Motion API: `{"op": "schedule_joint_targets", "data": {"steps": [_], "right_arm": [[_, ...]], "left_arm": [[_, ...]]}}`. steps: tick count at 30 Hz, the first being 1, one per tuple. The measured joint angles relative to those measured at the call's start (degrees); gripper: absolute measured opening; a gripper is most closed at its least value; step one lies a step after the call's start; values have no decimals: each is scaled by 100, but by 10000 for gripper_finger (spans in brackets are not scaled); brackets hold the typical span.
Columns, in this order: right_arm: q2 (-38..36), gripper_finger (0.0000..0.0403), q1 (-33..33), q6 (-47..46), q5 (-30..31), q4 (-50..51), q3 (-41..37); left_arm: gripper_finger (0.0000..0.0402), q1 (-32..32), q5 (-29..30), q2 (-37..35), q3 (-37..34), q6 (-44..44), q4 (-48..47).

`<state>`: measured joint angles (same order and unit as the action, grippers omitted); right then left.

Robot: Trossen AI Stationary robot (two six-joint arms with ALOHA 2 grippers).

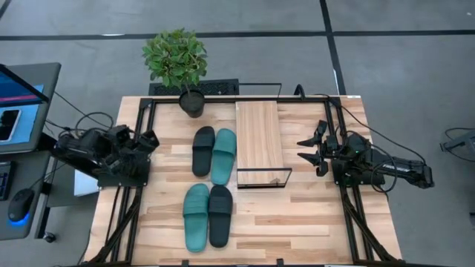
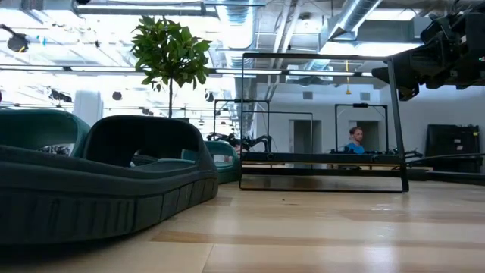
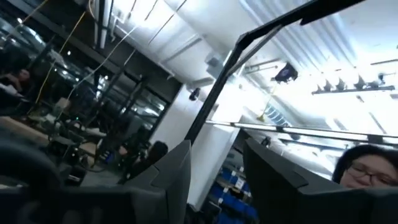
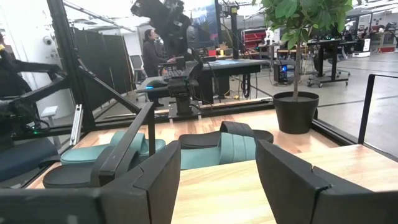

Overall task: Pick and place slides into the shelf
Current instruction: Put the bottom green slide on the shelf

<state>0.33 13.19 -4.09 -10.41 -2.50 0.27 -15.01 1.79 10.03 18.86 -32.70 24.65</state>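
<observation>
Four slides (image 1: 210, 185) in two pairs on counter (image 1: 312, 215), left of empty shelf (image 1: 260, 141). Left gripper (image 1: 148, 141) and right gripper (image 1: 308, 148) parked at edges, jaws part open, empty.

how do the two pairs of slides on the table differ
The far pair, beside the shelf, has the black slide left and the teal one right. The near pair has teal left, black right, and lies past the shelf's end. Both pairs are mismatched, side by side on the table.

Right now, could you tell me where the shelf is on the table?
In the high view the shelf sits right of centre, its far end near the potted plant, with a teal slide just left of it.
</observation>
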Motion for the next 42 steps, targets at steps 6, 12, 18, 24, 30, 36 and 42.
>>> {"op": "schedule_joint_targets", "data": {"steps": [6, 12, 18, 24, 30, 36, 42], "right_arm": [[1, 201, 1, -1, 0, 0, 0], [-1, 201, 2, 1, 0, 0, 0], [-1, 201, 2, -1, 2, 0, 0], [0, 201, 2, -1, -1, 0, 0], [1, 201, 1, -1, -1, 0, 0], [0, 201, 2, -1, 0, 0, 0], [-2, 201, 2, -1, -1, 0, -2]], "left_arm": [[135, -253, 3, 1464, 1070, -360, -1198], [135, -588, 404, 2767, 2972, -746, -4024], [135, -921, 728, 3851, 4641, -1775, -6498], [135, -1209, 801, 4599, 5501, -2565, -8122], [135, -1341, 806, 5135, 5601, -2796, -9242], [135, -1452, 813, 5662, 5598, -2395, -9648], [135, -1624, 738, 6121, 5598, -2125, -9564]]}}
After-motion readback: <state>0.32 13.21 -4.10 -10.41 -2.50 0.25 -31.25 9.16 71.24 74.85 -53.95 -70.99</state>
